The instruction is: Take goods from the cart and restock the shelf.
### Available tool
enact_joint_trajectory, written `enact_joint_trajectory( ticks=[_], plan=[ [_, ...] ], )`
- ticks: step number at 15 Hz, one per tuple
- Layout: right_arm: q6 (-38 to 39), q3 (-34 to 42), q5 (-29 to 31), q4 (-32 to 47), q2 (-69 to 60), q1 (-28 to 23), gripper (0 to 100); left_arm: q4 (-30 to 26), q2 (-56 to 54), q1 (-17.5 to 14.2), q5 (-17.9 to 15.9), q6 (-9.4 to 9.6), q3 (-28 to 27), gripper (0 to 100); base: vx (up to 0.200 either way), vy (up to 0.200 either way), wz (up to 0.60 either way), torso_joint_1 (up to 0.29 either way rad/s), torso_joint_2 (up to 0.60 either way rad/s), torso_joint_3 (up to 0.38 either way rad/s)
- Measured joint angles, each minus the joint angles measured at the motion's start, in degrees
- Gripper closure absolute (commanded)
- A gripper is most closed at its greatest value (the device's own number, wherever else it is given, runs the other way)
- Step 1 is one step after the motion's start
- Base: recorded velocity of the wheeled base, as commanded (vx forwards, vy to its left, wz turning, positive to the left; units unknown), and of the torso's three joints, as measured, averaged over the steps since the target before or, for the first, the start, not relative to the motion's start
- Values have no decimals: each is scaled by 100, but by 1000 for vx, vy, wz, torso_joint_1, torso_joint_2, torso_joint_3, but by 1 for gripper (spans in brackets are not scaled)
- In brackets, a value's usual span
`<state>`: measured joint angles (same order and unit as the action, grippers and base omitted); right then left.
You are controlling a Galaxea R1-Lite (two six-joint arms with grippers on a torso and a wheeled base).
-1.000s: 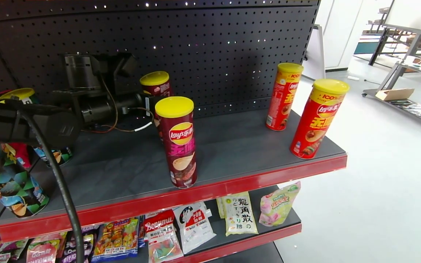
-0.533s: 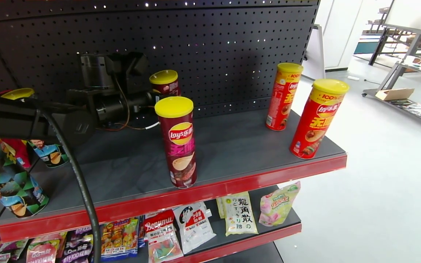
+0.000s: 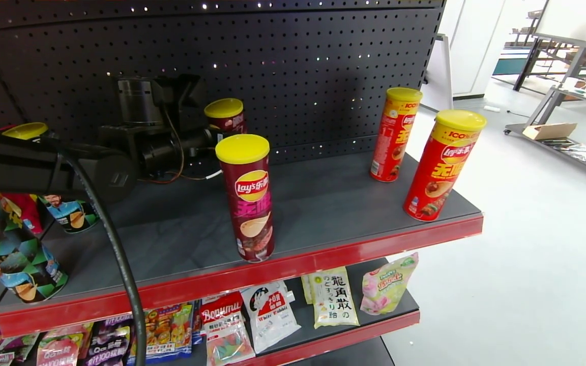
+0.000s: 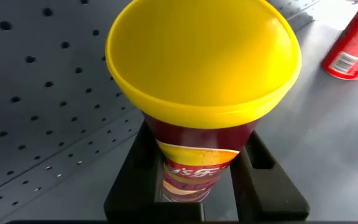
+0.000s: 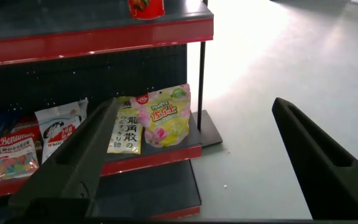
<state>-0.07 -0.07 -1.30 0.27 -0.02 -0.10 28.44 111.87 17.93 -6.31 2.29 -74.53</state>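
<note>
Nearest and lowest, the right claw (image 5: 194, 104) is hanging with its two fingers spread wide and nothing between them. Snack bags (image 5: 163, 115) are lying on the lower level just beyond its tips. It seems to be waiting down there so that the level above is left free for the other arm.

On the upper shelf (image 3: 323, 203), the front can (image 3: 245, 195) is standing upright at the red lip. It is directly in front of the left claw (image 4: 194, 180), on the side toward the aisle, and is hiding that claw's tips in the head view.

Behind it, the left claw is pinching the held can (image 3: 226, 114) around its body, with a dark finger (image 4: 135, 174) pressing on each side well below the lid. Gripping there is probably keeping the tube plumb and the lid clear, so it can go down without tipping. Lining it up behind its twin suggests a front-to-back row of one flavour is being built. Whether its base is touching the shelf I cannot tell.

Two red cans (image 3: 442, 165) are standing well off to the claw's right. Patterned cans (image 3: 13, 249) are sitting back along its arm to the left. Just past the claw, the pegboard (image 3: 283, 66) is closing off the back.

The held can is looking like a tall, slim tube with a deep maroon wall. It is wearing a red-and-yellow label and a round yellow lid with a raised rim. It is upright and undented, matching the front can.
</note>
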Motion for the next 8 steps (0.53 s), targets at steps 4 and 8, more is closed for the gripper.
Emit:
enact_joint_trajectory(
  ticks=[4, 8],
  plan=[
    [0, 0, 0, 0, 0, 0, 0, -4, -2, 17, 57, -20, -9, 100, 0, 0, 0, 0, 0, 0],
    [0, 0, 0, -2, 0, 0, 0, -72, 0, 20, 16, -29, -11, 100, 0, 0, 0, 0, 0, 0]
  ],
)
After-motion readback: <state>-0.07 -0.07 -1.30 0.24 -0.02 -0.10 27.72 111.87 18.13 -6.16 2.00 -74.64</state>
